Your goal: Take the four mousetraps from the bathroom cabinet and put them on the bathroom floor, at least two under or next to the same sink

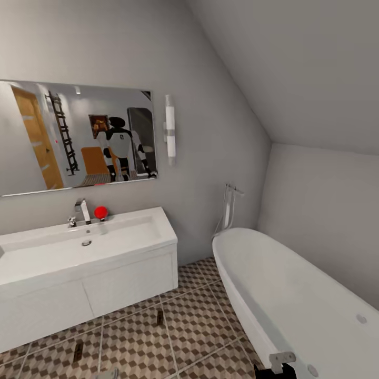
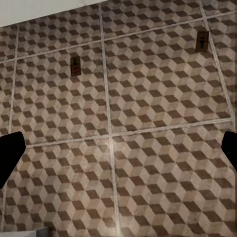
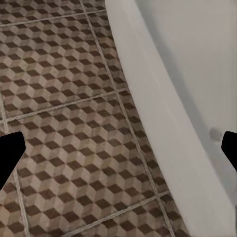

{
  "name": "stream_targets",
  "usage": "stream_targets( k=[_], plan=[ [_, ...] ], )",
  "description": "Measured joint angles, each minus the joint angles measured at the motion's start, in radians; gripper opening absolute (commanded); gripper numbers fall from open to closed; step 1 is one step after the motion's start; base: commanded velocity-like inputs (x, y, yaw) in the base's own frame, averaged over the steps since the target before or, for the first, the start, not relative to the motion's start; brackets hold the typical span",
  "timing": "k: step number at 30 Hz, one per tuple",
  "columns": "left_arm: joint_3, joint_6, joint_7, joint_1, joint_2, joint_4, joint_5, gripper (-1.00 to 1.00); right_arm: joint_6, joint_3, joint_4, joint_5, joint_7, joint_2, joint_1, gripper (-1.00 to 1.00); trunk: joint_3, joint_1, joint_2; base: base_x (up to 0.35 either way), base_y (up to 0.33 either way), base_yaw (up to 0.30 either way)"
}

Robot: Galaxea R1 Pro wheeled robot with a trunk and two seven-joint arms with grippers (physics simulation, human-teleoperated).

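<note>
Brown mousetraps (image 2: 74,66) small, wire details blurred

The floor (image 1: 195,321) is tiled in a brown, beige and white cube pattern with pale grout. Two tan-brown mousetraps (image 2: 74,66) (image 2: 202,41) with dark wire lie on it. The sink (image 1: 79,247), its vanity (image 1: 126,287) and the tub (image 1: 295,295) are white. A red ball (image 1: 100,212) sits beside the chrome tap (image 1: 82,210). The walls (image 1: 221,105) are grey.
</note>
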Motion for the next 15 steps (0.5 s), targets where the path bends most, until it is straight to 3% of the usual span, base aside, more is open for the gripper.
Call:
stream_targets(
  k=[6, 15],
  plan=[
    [0.001, -0.001, 0.0, 0.001, 0.0, 0.0, 0.0, 1.0, 0.0, 0.001, 0.0, 0.0, 0.0, 0.0, 0.0, 1.0, 0.002, 0.0, 0.0, 0.078, -0.035, -0.157],
    [0.002, -0.002, 0.0, 0.001, 0.001, 0.0, 0.0, 1.0, -0.001, 0.0, 0.0, 0.0, 0.0, 0.0, 0.0, 1.0, 0.008, 0.0, 0.0, 0.013, -0.006, -0.255]
  ],
)
